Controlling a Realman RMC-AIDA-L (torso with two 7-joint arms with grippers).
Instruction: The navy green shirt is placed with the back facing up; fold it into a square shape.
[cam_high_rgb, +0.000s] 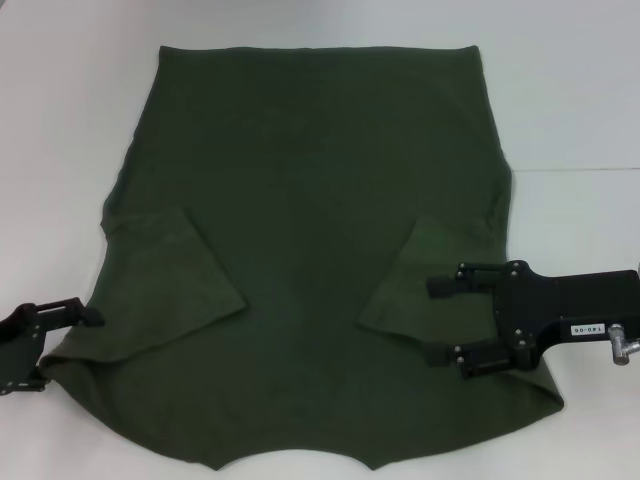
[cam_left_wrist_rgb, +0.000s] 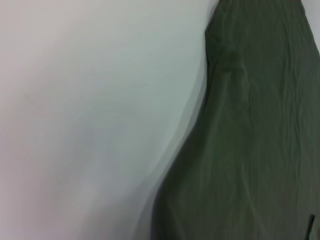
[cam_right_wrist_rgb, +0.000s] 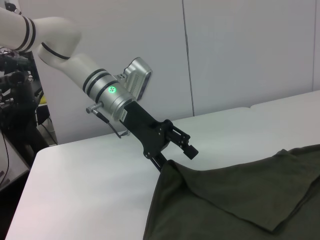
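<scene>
The navy green shirt (cam_high_rgb: 320, 250) lies spread flat on the white tabletop (cam_high_rgb: 570, 110), filling the middle of my head view, both sleeves folded in.

At the lower left of the frame I see the left end effector (cam_high_rgb: 70, 335) at the shirt's corner; one finger (cam_high_rgb: 85, 315) rests above the cloth, the other is hidden at the edge, but it is open and grips nothing. The left sleeve flap (cam_high_rgb: 175, 275) lies folded inward at centre left, the right one (cam_high_rgb: 425, 275) at centre right. At the right, the right end effector (cam_high_rgb: 437, 320) hangs over the shirt's edge, fingers spread wide, holding nothing.
</scene>
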